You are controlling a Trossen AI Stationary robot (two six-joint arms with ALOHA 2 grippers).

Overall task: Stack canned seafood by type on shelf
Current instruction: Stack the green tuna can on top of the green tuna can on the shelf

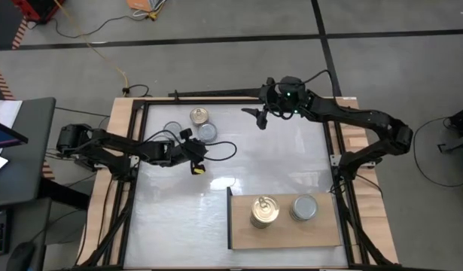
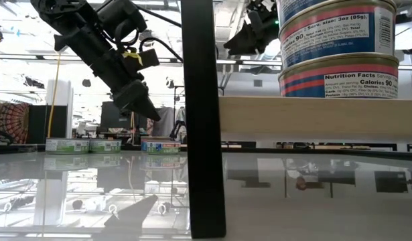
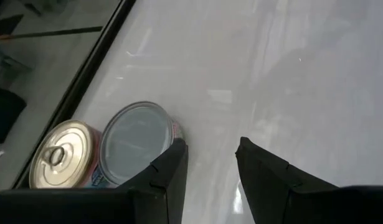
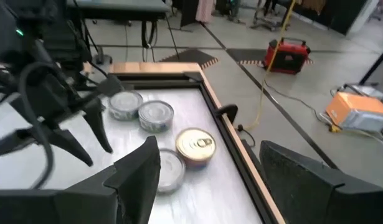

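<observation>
Canned seafood point(image 3: 136, 144) is being approached just beside the left gripper point(image 3: 210, 163), jaws partly open and empty. Right gripper point(image 4: 207, 171) is being held open, empty.

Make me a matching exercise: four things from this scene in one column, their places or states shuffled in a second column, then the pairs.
Things:
1. gold-lid stack
2. silver-lid stack
3. loose gold tin
4. left end effector

Places or states:
A. on the shelf, on the right arm's side of the other stack
B. at the far end of the table, touching a silver tin
C. on the shelf, towards its left end
D. raised over the table, open and empty

Pairs: 1-C, 2-A, 3-B, 4-D
</observation>
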